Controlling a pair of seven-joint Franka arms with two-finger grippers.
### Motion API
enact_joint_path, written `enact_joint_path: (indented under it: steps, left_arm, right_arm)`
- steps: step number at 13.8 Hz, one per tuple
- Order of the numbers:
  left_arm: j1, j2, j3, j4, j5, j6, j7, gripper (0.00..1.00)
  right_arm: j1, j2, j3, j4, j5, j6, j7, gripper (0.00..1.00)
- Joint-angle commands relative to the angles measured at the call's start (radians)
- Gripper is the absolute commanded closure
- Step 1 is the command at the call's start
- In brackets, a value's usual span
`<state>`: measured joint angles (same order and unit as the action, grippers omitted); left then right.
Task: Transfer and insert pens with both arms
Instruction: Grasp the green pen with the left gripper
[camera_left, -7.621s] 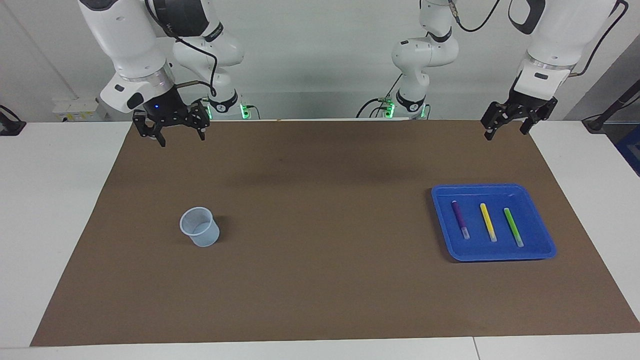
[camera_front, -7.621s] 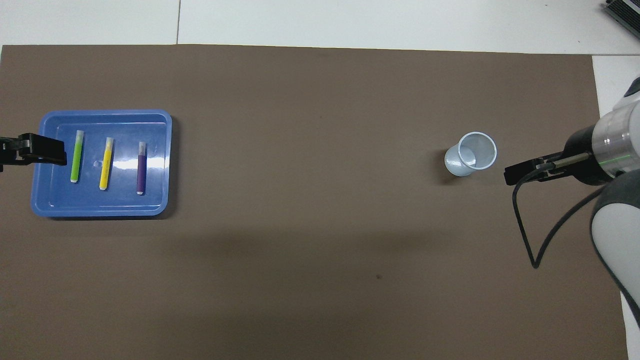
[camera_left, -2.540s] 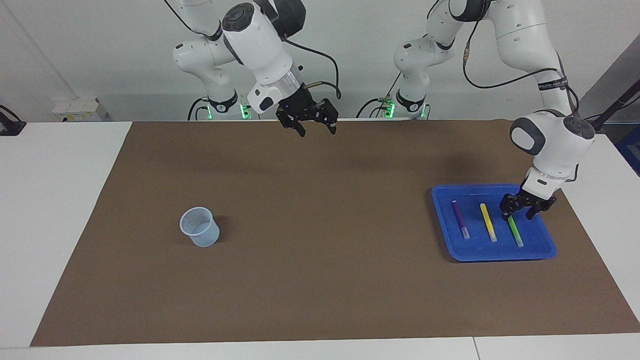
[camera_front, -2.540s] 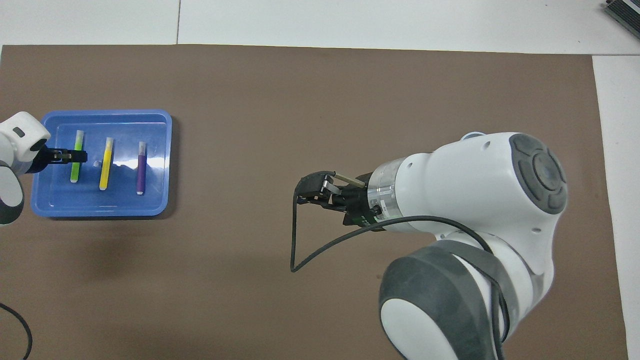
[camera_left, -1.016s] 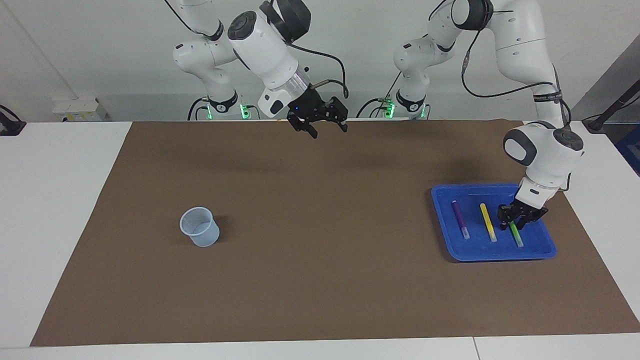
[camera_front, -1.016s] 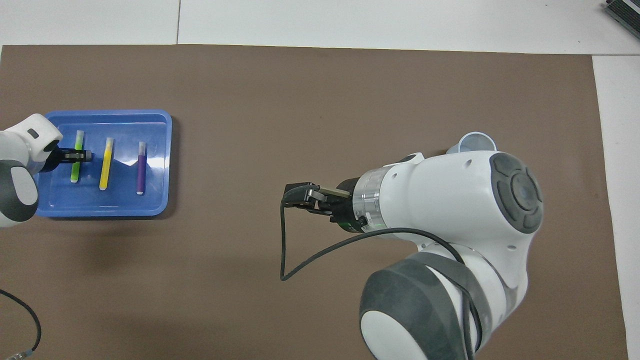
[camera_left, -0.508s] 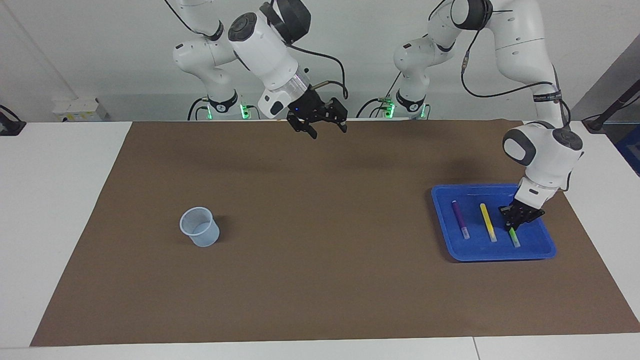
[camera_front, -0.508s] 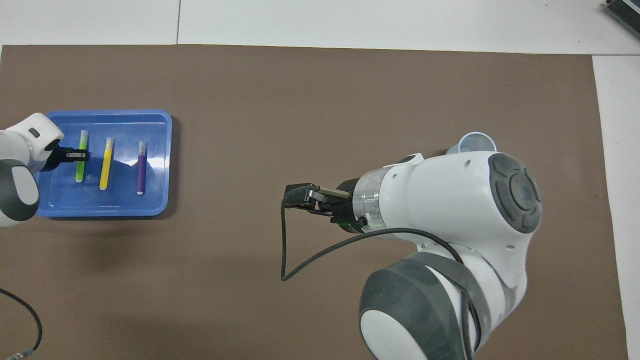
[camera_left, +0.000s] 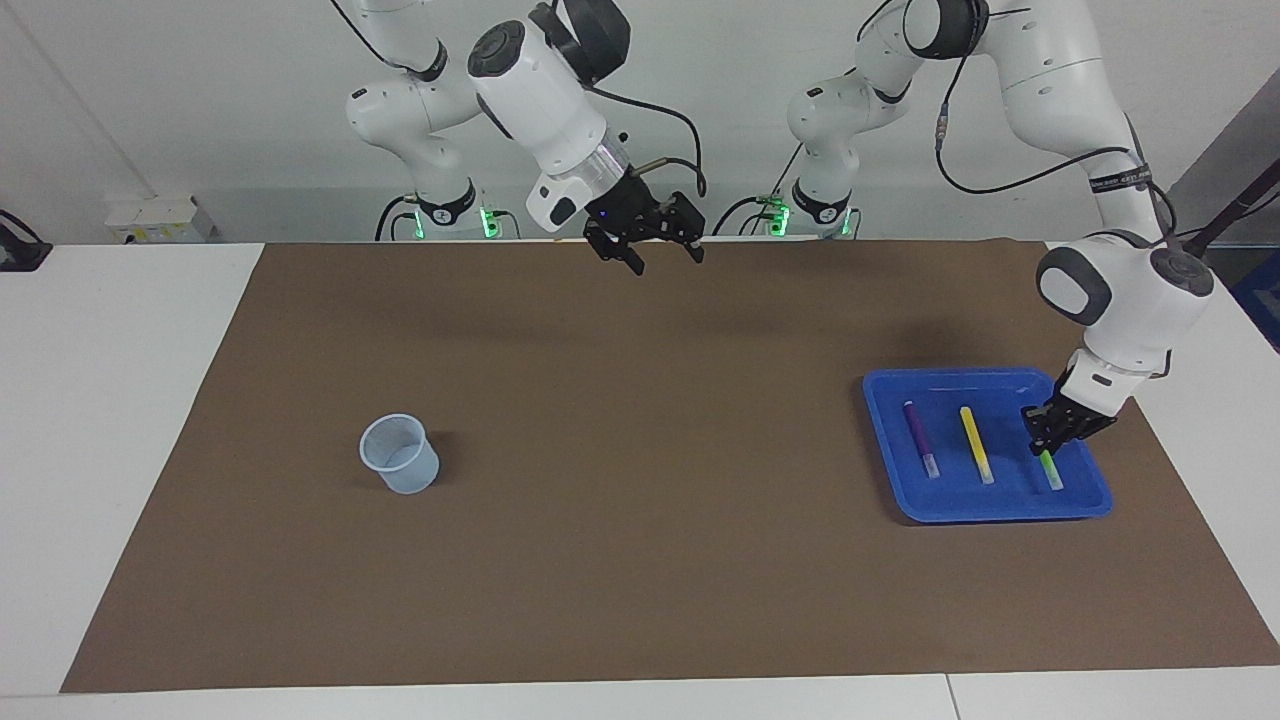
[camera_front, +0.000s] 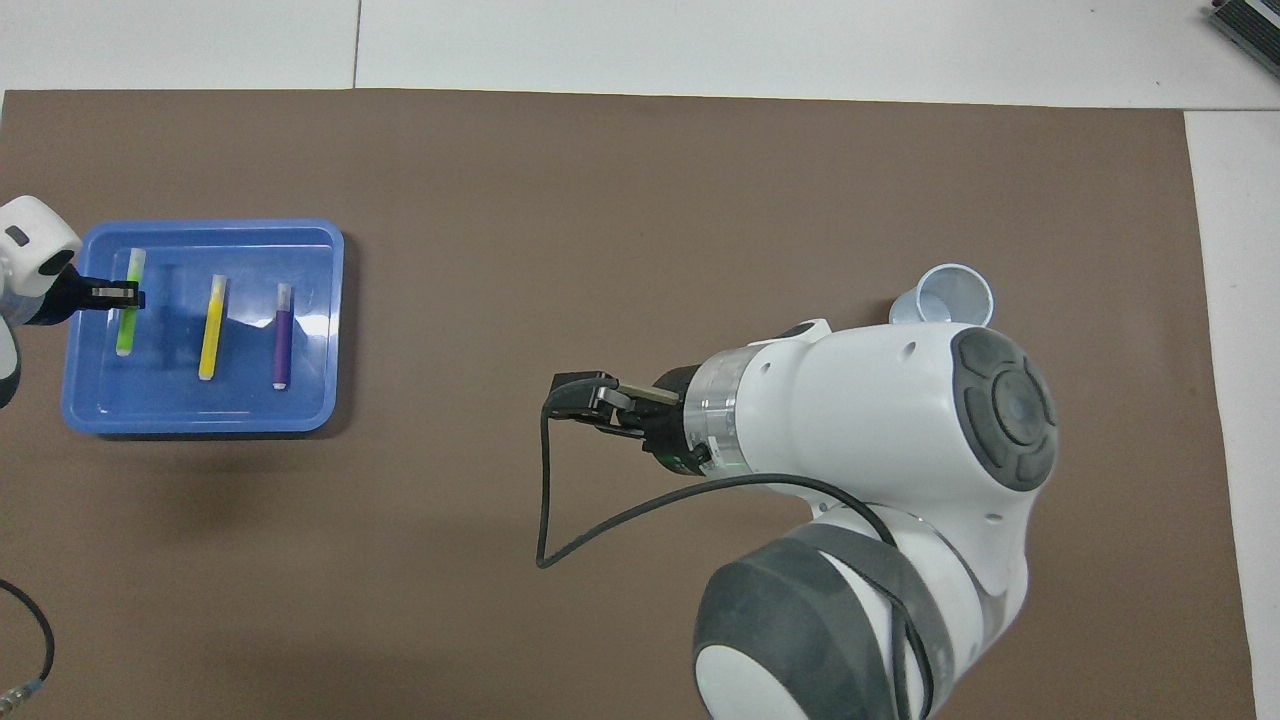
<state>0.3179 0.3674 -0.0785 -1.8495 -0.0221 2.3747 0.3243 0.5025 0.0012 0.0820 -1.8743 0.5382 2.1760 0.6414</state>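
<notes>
While the green pen (camera_left: 1047, 467) hangs pinched in the left gripper (camera_left: 1045, 440) just over the tray (camera_left: 890, 495), at the tray's edge toward the left arm's end, step one is in hand: pickup for the transfer. Fingers are closed on the pen's middle, pen about level, pale cap end away from the robots; whether the cap end touches the tray floor I can't tell. Yellow pen (camera_left: 975, 443) and purple pen (camera_left: 920, 437) lie flat in the tray, side by side, apart from each other.

Right gripper (camera_left: 648, 247) hovers high over the mat, approx mid-table, fingers spread and empty — prob. waiting for the handover. Cup (camera_left: 399, 454) stands upright toward the right arm's end, well apart from the tray.

Next move, as I judge it: lift clear of the tray rim, carry toward mid-table, present the pen w/ a free length exposed so the right fingers can close on it w/o hitting the left ones. Then right arm drops it in the cup. Two pens to go after.
</notes>
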Motion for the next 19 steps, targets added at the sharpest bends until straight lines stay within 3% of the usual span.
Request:
enact_joint_path:
  steps: [1,5,8,11,13,19]
  left_arm:
    - [0.03,-0.047,-0.006,0.001,-0.002,-0.063,0.001,1.0]
    - [0.017,-0.122,-0.007,0.003,-0.065,-0.194,-0.088,1.0]
    - [-0.002,-0.172,-0.03,0.027,-0.194,-0.359,-0.398,1.0]
    - [-0.048,-0.232,-0.046,0.042,-0.206,-0.452,-0.589,1.0]
    - [-0.051,-0.266,-0.053,0.061,-0.277,-0.538,-0.749,1.0]
    - [-0.106,-0.379,-0.084,0.047,-0.407,-0.646,-1.202,1.0]
  right_arm:
    - [0.002,0.002,0.001,-0.012,0.031,0.024,0.011,0.0]
    - [0.002,0.002,0.001,-0.012,0.031,0.022,0.011,0.0]
    - [0.002,0.002,0.001,-0.012,0.031,0.022,0.011,0.0]
    - [0.002,0.002,0.001,-0.012,0.031,0.022,0.011,0.0]
    - [0.002,0.002,0.001,-0.012,0.031,0.021,0.012,0.0]
    - [0.002,0.002,0.001,-0.012,0.031,0.021,0.014,0.0]
